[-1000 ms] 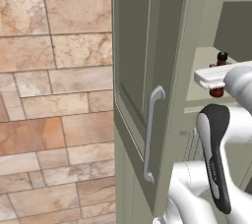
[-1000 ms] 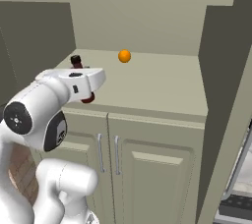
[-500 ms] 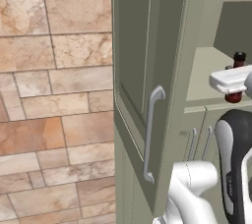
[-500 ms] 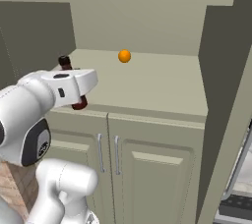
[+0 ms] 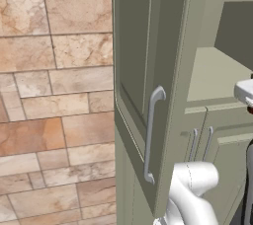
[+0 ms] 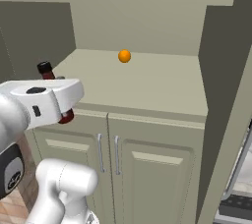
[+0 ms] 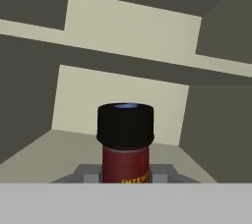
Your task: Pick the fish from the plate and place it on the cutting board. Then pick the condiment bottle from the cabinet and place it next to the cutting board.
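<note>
- The jaws are closed on the bottle (image 7: pixel 125 149): in the hand view its dark-red body stands between the two grey fingers (image 7: pixel 87 173), black cap up.
- In the right base view the bottle (image 6: pixel 47 73) is held upright in front of the left part of the cabinet (image 6: pixel 216 70) recess. Its cap shows above the white hand and its red bottom below it.
- The bottle is held in the air, out in front of the shelf's left part.
- The gripper (image 6: pixel 61 98) is mostly hidden behind the white hand in that view.
- A small orange ball (image 6: pixel 124 56) lies on the shelf near the back wall, well apart from the bottle.
- Below the shelf are two closed doors with slim silver handles (image 6: pixel 108 152) side by side.
- In the left base view the tall cabinet door (image 5: pixel 143 81) stands open, edge toward the camera, with its curved silver bar handle (image 5: pixel 150 135) facing the tiled wall (image 5: pixel 54 95).
- At the right edge of that view a bit of the white hand shows in front of the shelf.
</note>
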### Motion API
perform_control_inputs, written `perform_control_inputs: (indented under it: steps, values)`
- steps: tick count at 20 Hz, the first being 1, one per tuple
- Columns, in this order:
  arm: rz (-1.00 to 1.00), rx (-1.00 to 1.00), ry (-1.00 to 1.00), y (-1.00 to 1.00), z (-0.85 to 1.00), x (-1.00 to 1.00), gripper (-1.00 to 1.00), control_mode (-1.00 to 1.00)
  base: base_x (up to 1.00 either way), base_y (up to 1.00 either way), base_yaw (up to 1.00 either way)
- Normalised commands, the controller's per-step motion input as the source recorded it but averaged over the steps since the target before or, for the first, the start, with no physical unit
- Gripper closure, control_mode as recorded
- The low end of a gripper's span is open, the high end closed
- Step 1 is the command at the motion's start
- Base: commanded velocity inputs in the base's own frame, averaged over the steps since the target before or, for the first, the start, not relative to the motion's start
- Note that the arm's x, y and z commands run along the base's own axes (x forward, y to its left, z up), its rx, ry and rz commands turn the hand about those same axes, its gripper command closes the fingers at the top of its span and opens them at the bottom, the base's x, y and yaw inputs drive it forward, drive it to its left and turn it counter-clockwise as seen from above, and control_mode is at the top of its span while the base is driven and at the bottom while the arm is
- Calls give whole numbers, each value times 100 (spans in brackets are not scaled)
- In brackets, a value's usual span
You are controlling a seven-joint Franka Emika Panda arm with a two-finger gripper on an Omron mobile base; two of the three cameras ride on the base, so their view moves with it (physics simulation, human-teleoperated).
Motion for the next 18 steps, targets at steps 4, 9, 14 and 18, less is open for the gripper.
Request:
perform_control_inputs:
  steps: [4,9,14,18]
  values:
    - [0,0,-8,0,6,-65,100,-100,0,0,0]
    - [0,0,-6,1,5,-32,100,-100,0,0,0]
    - [-1,0,-2,0,5,-22,100,-100,0,0,0]
    - [0,0,0,0,2,-19,100,-100,0,0,0]
